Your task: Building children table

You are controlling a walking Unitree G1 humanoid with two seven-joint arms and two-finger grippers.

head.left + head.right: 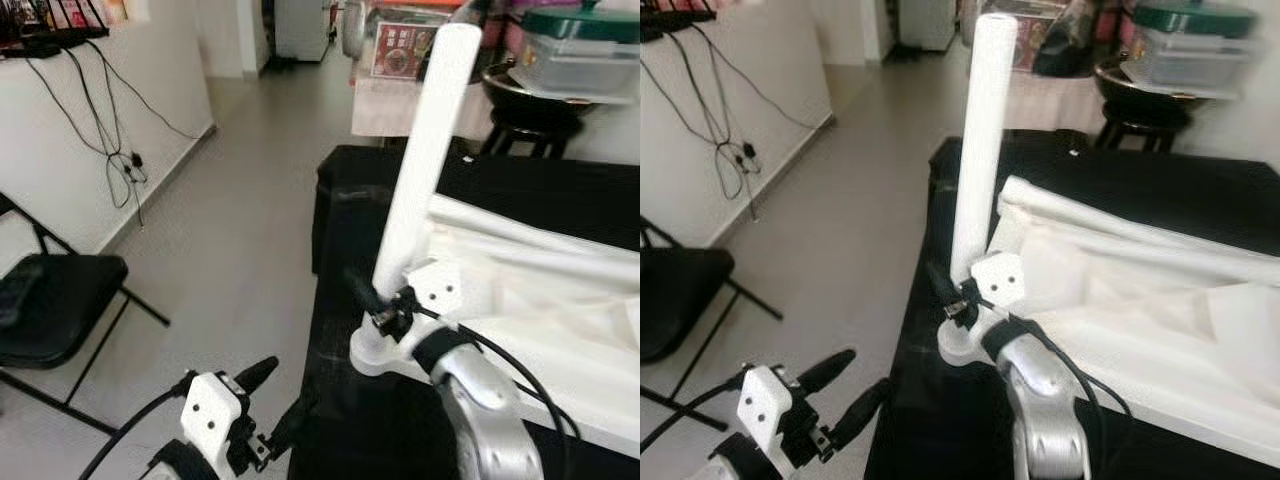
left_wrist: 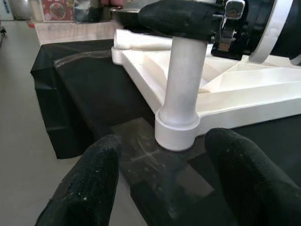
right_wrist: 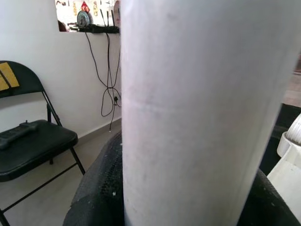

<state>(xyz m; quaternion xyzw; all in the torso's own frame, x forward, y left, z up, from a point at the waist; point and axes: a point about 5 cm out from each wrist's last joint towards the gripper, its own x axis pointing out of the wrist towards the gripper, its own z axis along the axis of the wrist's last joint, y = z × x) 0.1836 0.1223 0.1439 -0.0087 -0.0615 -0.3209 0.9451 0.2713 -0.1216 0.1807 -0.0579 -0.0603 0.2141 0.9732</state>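
A white children's table top point(image 1: 540, 300) lies upside down on a black-covered surface point(image 1: 350, 200). A white round leg point(image 1: 425, 160) stands upright in its near corner socket point(image 1: 372, 352). My right gripper point(image 1: 380, 300) is shut on the leg just above the socket, and in the right wrist view the leg point(image 3: 197, 113) sits between the black fingers point(image 3: 99, 188). My left gripper point(image 1: 275, 398) is open, low beside the surface's near-left edge. In the left wrist view its fingers point(image 2: 94, 179) point at the socket point(image 2: 176, 132) from a short distance. A second leg point(image 2: 141, 41) lies along the far rim.
A black folding chair point(image 1: 55, 305) stands at the left, by a white wall with hanging cables point(image 1: 115, 150). A black stool with a pan and lidded containers point(image 1: 545, 80) is at the back right. Bare grey floor point(image 1: 230, 230) stretches left of the black surface.
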